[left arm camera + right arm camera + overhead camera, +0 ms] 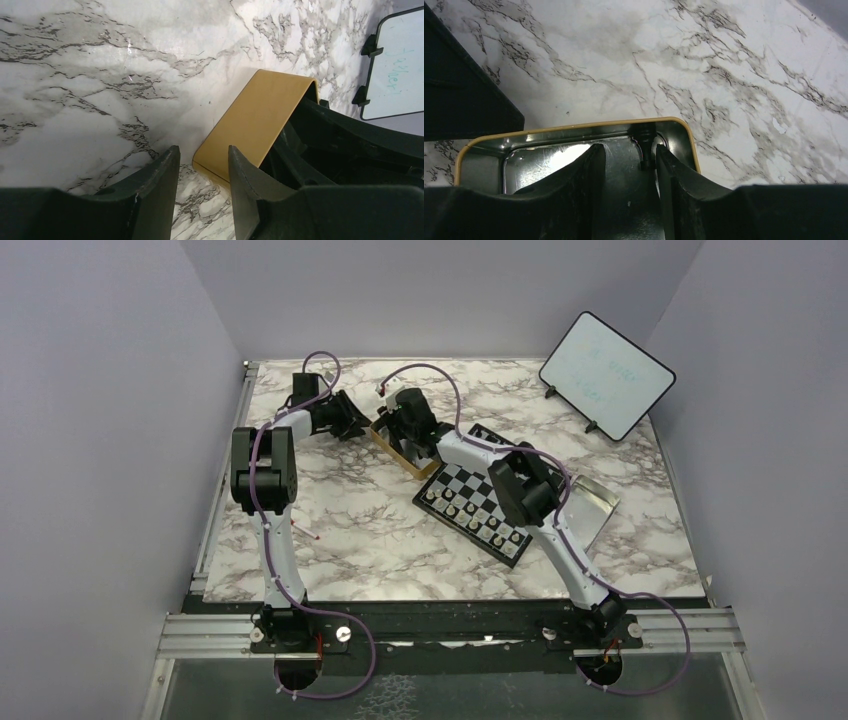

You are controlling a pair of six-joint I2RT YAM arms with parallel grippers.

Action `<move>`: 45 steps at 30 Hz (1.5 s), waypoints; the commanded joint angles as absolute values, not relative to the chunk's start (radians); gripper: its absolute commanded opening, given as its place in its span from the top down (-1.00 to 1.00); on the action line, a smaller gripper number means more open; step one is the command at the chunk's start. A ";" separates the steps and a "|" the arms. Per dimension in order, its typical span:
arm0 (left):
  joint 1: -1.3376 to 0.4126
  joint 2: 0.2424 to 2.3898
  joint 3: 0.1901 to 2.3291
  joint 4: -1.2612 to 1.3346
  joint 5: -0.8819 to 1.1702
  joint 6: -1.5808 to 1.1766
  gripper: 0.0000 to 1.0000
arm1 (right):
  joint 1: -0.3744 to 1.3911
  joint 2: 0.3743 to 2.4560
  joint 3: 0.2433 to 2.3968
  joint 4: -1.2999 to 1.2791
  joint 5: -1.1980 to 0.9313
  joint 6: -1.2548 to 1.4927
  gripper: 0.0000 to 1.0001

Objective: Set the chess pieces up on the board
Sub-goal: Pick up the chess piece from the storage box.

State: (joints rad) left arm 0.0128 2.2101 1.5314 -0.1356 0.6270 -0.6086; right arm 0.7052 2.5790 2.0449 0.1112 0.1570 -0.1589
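Left claw stands spread at a corner of the gold tin, probably to steady it. Right claw, also spread, dips inside the tin for a black chess piece lodged in a corner. The board lies just right.

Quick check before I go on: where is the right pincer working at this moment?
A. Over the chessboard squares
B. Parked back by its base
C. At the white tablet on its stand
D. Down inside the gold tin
D: the right wrist view shows the right pincer with its fingertips apart over the shiny floor of the gold tin, whose rim frames them; the top view agrees.
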 commanded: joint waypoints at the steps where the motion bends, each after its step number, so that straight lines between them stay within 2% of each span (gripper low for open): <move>1: 0.008 2.207 1.575 -0.163 0.621 -0.581 0.17 | 0.701 2.620 2.051 0.151 0.116 -0.186 0.16; 6: 0.008 2.198 1.586 -0.183 0.608 -0.567 0.17 | 0.700 2.613 2.044 0.161 0.088 -0.194 0.55; 11: 0.017 2.174 1.589 -0.188 0.582 -0.571 0.17 | 0.700 2.589 2.027 0.175 0.083 -0.198 0.84; 15: 0.030 2.139 1.586 -0.188 0.541 -0.583 0.11 | 0.698 2.549 2.003 0.190 0.088 -0.196 0.97; 23: 0.042 2.053 1.579 -0.170 0.507 -0.588 0.09 | 0.686 2.395 1.895 0.206 0.061 -0.155 0.99; 34: 0.040 1.905 1.419 -0.006 0.631 -0.570 0.00 | 0.660 2.142 1.704 0.094 -0.049 -0.006 0.99; 41: 0.019 1.764 1.280 -0.006 0.654 -0.512 0.00 | 0.602 1.917 1.567 -0.158 -0.228 0.148 0.99; 45: -0.033 1.652 1.186 -0.008 0.614 -0.451 0.00 | 0.598 1.808 1.547 -0.390 -0.245 0.168 0.98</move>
